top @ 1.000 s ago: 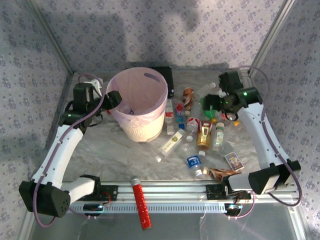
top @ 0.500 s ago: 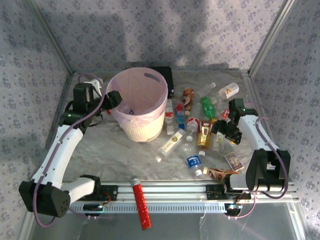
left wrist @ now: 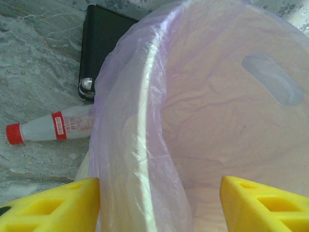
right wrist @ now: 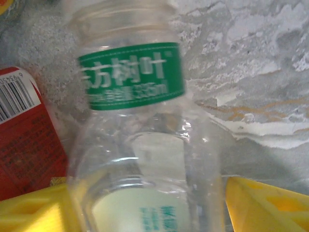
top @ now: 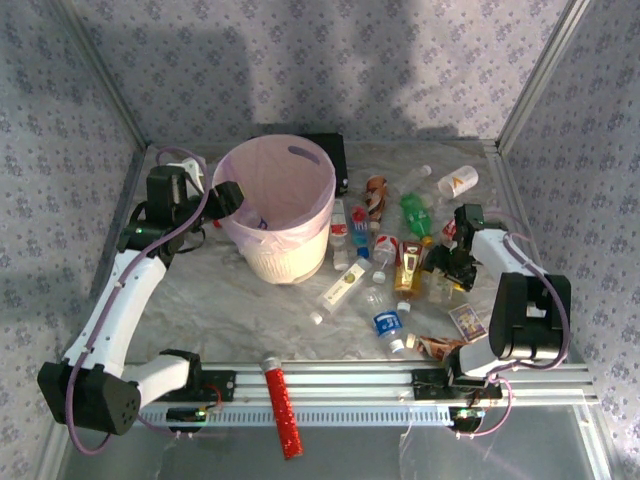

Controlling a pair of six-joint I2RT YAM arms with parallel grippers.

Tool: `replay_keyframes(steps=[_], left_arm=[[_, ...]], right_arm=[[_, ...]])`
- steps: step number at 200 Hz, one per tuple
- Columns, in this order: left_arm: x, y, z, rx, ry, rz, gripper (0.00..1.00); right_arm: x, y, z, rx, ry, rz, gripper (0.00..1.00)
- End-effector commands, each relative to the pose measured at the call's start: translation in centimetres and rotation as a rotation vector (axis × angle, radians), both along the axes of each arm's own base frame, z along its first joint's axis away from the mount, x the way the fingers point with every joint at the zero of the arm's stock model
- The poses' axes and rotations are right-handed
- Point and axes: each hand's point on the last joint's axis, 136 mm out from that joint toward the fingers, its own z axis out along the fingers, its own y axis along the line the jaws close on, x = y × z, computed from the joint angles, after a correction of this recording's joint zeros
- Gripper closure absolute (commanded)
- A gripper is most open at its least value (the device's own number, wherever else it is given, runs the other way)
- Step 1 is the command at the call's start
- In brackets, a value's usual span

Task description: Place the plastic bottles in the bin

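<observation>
Right hand half open, straddling the clear green-label bottle on the desk, no firm hold yet; best squeeze mid-body, then lift to the bin.

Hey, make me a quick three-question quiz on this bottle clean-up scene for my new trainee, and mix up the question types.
1. True or false: the bin lies on its side.
2. What sits between the fingers of the right tool? A, red tube; B, green-label bottle; C, card.
3. Fill in: the bottle by the bin, seen from the left wrist, has a ___ cap.
Key: 1 false, it stands upright; 2 B; 3 red.
</observation>
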Motion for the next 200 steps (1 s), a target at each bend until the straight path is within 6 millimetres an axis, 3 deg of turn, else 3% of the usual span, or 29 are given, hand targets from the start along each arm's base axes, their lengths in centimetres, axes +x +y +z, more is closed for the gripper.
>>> replay_keyframes(steps=[1, 33, 66, 84, 121, 158, 182, 200], left_arm=[[-0.1, 0.5, -1.2, 0.059, 0.036, 0.008, 0.34], [-0.1, 0.6, -1.2, 0.064, 0.034, 0.011, 0.34], [-0.1, 0.6, -1.1, 0.064, 0.03, 0.013, 0.34], [-0.2, 0.6, -1.1, 0.064, 0.031, 0.011, 0.34], [-0.2, 0.6, -1.0, 0.064, 0.028, 0.012, 0.34], [-0.2, 0.7, -0.9, 0.065, 0.026, 0.014, 0.34], [-0.1, 0.5, -1.0, 0.063, 0.029, 0.008, 0.34], [0.0, 0.5, -1.1, 0.062, 0.032, 0.01, 0.34]], right_arm=[[0.0, -0.4, 0.3, -0.006, -0.007, -0.004, 0.3], [0.1, -0.5, 1.9, -0.01, -0.023, 0.003, 0.37], [0.8, -0.4, 5.2, -0.01, -0.094, -0.004, 0.38], [1.6, 0.2, 8.2, 0.013, -0.173, 0.002, 0.39], [4.5, 2.2, 17.1, 0.013, -0.396, 0.067, 0.4], [7.2, 6.6, 25.2, 0.028, -0.577, 0.208, 0.41], [8.7, 11.5, 30.0, 0.06, -0.681, 0.349, 0.41], [9.2, 15.6, 32.4, 0.098, -0.737, 0.455, 0.41]])
